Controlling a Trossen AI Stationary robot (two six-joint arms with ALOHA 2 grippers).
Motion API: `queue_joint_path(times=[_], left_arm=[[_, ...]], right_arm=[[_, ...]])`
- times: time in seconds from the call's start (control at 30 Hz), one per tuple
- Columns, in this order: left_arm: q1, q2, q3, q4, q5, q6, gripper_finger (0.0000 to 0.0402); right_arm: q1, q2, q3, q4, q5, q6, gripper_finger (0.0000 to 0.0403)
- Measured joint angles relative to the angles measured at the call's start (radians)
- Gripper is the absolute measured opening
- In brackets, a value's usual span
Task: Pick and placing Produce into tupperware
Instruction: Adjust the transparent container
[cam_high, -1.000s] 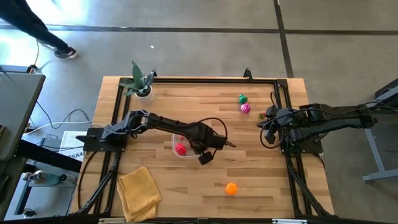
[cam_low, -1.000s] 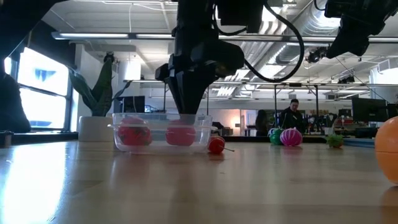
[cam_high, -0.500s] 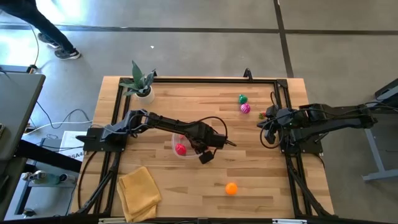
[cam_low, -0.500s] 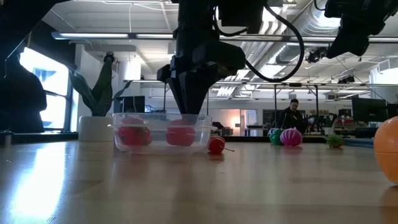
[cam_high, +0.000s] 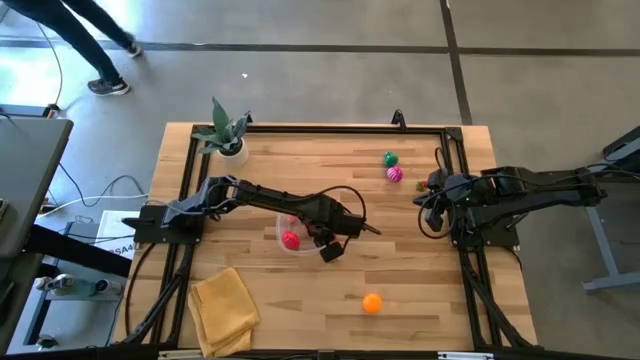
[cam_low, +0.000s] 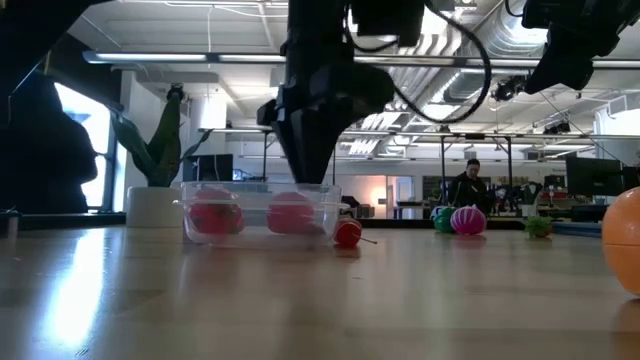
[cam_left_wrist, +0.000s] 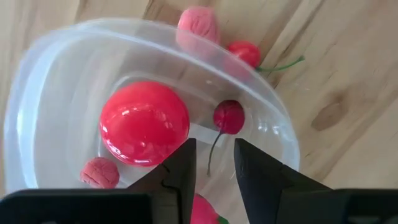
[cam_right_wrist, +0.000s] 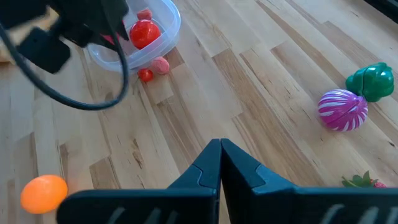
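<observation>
The clear round tub (cam_high: 290, 236) stands mid-table. It holds a glossy red ball (cam_left_wrist: 144, 122), a cherry with a stem (cam_left_wrist: 228, 117) and small pink pieces (cam_left_wrist: 99, 172). My left gripper (cam_left_wrist: 214, 149) hangs open over the tub, pointing down, its fingers on either side of the cherry's stem. It also shows in the low view (cam_low: 305, 185). A second cherry (cam_left_wrist: 244, 53) and a pink piece (cam_left_wrist: 198, 25) lie on the table against the tub's outer wall. My right gripper (cam_right_wrist: 221, 149) is shut and empty, raised near the right edge.
A green piece (cam_high: 389, 158) and a magenta one (cam_high: 394, 174) lie at the far right. An orange ball (cam_high: 372, 302) lies near the front edge. A folded yellow cloth (cam_high: 224, 308) lies front left, and a potted plant (cam_high: 225, 132) stands far left.
My left gripper has opened a little and begun to rise; my right gripper and the produce have kept still. A person beyond the table's far left corner has walked on.
</observation>
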Motion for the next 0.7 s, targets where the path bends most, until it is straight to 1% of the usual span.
queue_joint_path(times=[0.1,0.2,0.3,0.37,0.47,0.53,0.7], left_arm=[[0.015,-0.009,0.068,-0.001,-0.025,0.053,0.0099],[0.032,-0.009,0.169,-0.021,-0.087,0.107,0.0099],[0.047,-0.012,0.237,0.012,-0.130,0.152,0.0099],[0.058,-0.012,0.242,0.048,-0.123,0.182,0.0099],[0.076,0.005,0.227,0.082,-0.073,0.220,0.0099],[0.084,0.026,0.215,0.074,-0.037,0.229,0.0099],[0.090,0.083,0.208,0.093,-0.012,0.265,0.0099]], right_arm=[[0.000,0.000,0.000,0.000,0.000,0.000,0.0000],[0.000,0.000,0.000,0.000,0.000,0.000,0.0000],[0.000,0.000,0.000,0.000,0.000,0.000,0.0000],[0.000,0.000,0.000,0.000,0.000,0.000,0.0000],[0.000,0.000,0.000,0.000,0.000,0.000,0.0000],[0.000,0.000,0.000,0.000,0.000,0.000,0.0000],[0.000,0.000,0.000,0.000,0.000,0.000,0.0000]])
